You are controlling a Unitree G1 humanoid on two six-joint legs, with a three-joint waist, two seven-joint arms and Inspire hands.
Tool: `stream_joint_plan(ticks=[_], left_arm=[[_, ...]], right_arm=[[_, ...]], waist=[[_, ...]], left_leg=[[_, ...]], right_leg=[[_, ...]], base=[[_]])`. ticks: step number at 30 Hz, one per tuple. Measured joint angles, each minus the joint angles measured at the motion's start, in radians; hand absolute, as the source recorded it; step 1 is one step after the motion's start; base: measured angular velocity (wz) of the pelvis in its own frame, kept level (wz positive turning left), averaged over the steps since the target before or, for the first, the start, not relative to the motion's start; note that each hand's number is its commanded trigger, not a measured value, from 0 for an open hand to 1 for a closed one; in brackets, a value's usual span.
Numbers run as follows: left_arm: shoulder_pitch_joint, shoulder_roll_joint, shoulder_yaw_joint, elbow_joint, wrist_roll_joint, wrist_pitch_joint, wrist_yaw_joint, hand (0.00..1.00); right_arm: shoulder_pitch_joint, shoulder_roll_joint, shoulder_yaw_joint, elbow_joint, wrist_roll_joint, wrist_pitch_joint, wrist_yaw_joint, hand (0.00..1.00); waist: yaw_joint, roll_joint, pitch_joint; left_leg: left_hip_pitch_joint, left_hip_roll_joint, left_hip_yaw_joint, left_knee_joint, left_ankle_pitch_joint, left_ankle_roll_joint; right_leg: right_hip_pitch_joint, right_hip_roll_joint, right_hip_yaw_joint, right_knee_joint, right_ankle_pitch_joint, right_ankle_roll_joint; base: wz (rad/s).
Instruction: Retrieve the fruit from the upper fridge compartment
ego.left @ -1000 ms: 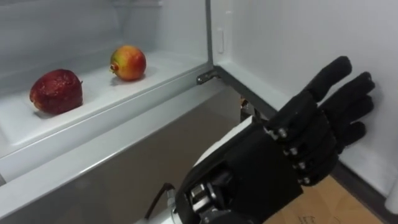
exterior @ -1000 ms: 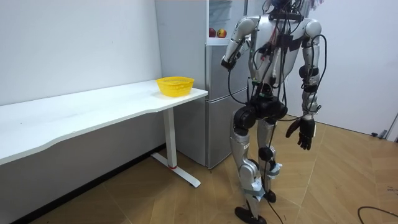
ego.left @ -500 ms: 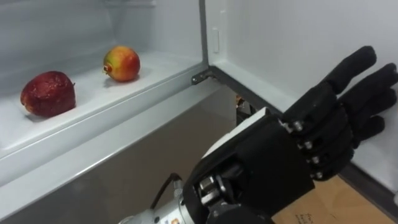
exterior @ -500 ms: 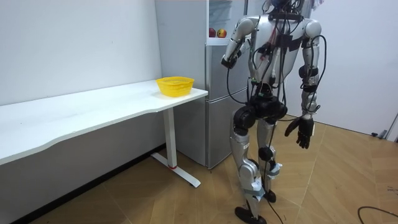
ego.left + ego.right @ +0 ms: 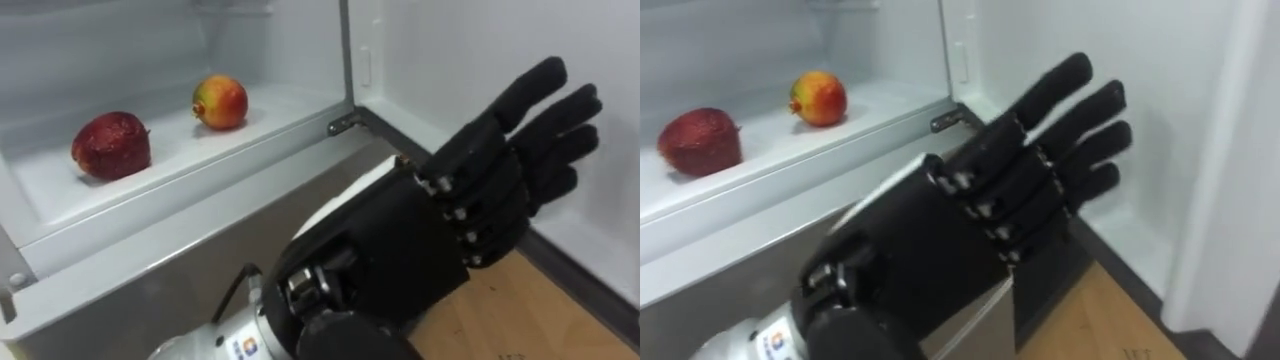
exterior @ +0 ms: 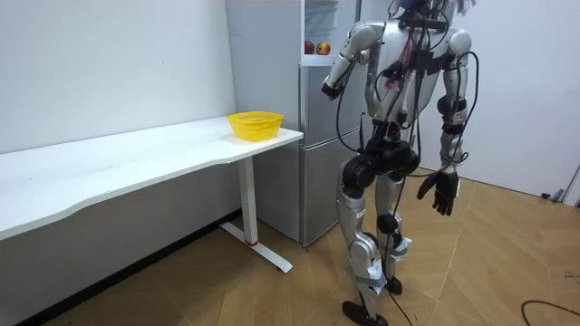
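Observation:
The upper fridge compartment stands open, and on its white shelf (image 5: 250,128) lie two fruits. A dark red one (image 5: 111,145) lies to the left and a red-and-yellow one (image 5: 220,101) further back and right. My left hand (image 5: 430,240) is raised in front of the fridge, right of and nearer than the shelf. Its fingers are straight and spread and it holds nothing. It is clear of both fruits. In the room view I stand upright at the fridge, and my right hand (image 6: 441,192) hangs at my side with relaxed fingers.
The white inside of the open fridge door (image 5: 1240,150) rises at the right. The grey lower fridge front (image 5: 150,290) lies below the shelf. A yellow basket (image 6: 255,124) stands on the end of the white table (image 6: 136,158) beside the fridge.
The camera has shifted a little, so the shelf sits further right in the picture. My left hand stays raised and open and has edged slightly toward the shelf.

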Motion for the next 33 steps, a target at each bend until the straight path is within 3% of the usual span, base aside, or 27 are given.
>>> stream_joint_plan(ticks=[6, 9, 11, 16, 17, 23, 28, 31, 33], left_arm=[[0.021, 0.022, 0.096, -0.093, 0.003, -0.021, 0.005, 0.0], [0.038, 0.026, 0.144, -0.144, 0.082, -0.023, 0.013, 0.0], [0.061, 0.029, 0.203, -0.164, 0.133, -0.033, 0.015, 0.0], [0.14, 0.03, 0.359, -0.194, 0.136, -0.039, 0.056, 0.0], [0.146, 0.03, 0.392, -0.194, 0.137, -0.041, 0.079, 0.0], [0.234, 0.018, 0.57, -0.196, 0.172, -0.073, 0.185, 0.0], [0.334, 0.014, 0.746, -0.196, 0.3, -0.107, 0.348, 0.0], [0.382, 0.009, 0.846, -0.194, 0.405, -0.121, 0.458, 0.0], [0.441, 0.007, 0.919, -0.191, 0.443, -0.13, 0.54, 0.0]], right_arm=[[0.02, 0.0, 0.001, -0.001, -0.001, -0.004, -0.002, 0.0], [0.016, 0.004, 0.0, -0.015, -0.03, -0.009, -0.006, 0.0], [0.017, 0.004, 0.0, -0.021, -0.08, -0.011, -0.004, 0.0], [0.016, 0.017, -0.004, -0.041, -0.174, -0.021, -0.014, 0.0], [0.017, 0.022, -0.004, -0.041, -0.173, -0.021, -0.021, 0.0], [0.039, 0.034, -0.038, -0.042, -0.177, -0.022, -0.039, 0.0], [0.07, 0.044, -0.059, -0.041, -0.218, -0.021, -0.074, 0.0], [0.091, 0.046, -0.086, -0.059, -0.23, -0.021, -0.099, 0.0], [0.1, 0.047, -0.088, -0.068, -0.23, -0.022, -0.113, 0.0]], waist=[[0.106, -0.011, -0.0022], [0.151, -0.021, -0.0113], [0.196, -0.03, -0.0123], [0.254, -0.032, -0.0143], [0.28, -0.031, -0.0146], [0.339, -0.029, -0.0219], [0.396, -0.027, -0.0267], [0.443, -0.023, -0.026], [0.453, -0.015, -0.0238]], left_leg=[[-0.011, 0.0, -0.039, 0.0, 0.0, 0.0], [-0.021, 0.0, -0.068, 0.001, 0.0, 0.0], [-0.012, 0.001, -0.089, 0.001, 0.0, 0.0], [-0.016, -0.002, -0.119, 0.002, 0.0, 0.0], [-0.018, -0.002, -0.125, 0.003, 0.0, 0.0], [-0.033, -0.005, -0.178, 0.02, 0.001, 0.0], [-0.03, -0.008, -0.236, 0.029, 0.001, -0.001], [-0.031, -0.013, -0.252, 0.027, 0.003, -0.003], [-0.03, -0.016, -0.264, 0.027, 0.003, -0.003]], right_leg=[[0.001, -0.012, -0.054, 0.004, -0.001, 0.0], [0.008, -0.021, -0.093, -0.001, 0.0, 0.0], [0.024, -0.021, -0.103, -0.004, 0.0, 0.0], [0.033, -0.035, -0.151, -0.008, -0.006, 0.001], [0.032, -0.036, -0.155, -0.007, -0.006, 0.001], [0.049, -0.05, -0.212, -0.007, -0.012, -0.002], [0.08, -0.058, -0.261, -0.011, -0.027, -0.005], [0.082, -0.065, -0.274, -0.007, -0.034, -0.004], [0.091, -0.07, -0.288, -0.01, -0.036, -0.002]], base=[[0.28], [0.35], [0.2], [0.29], [0.24], [0.27], [0.32], [0.18], [0.2]])
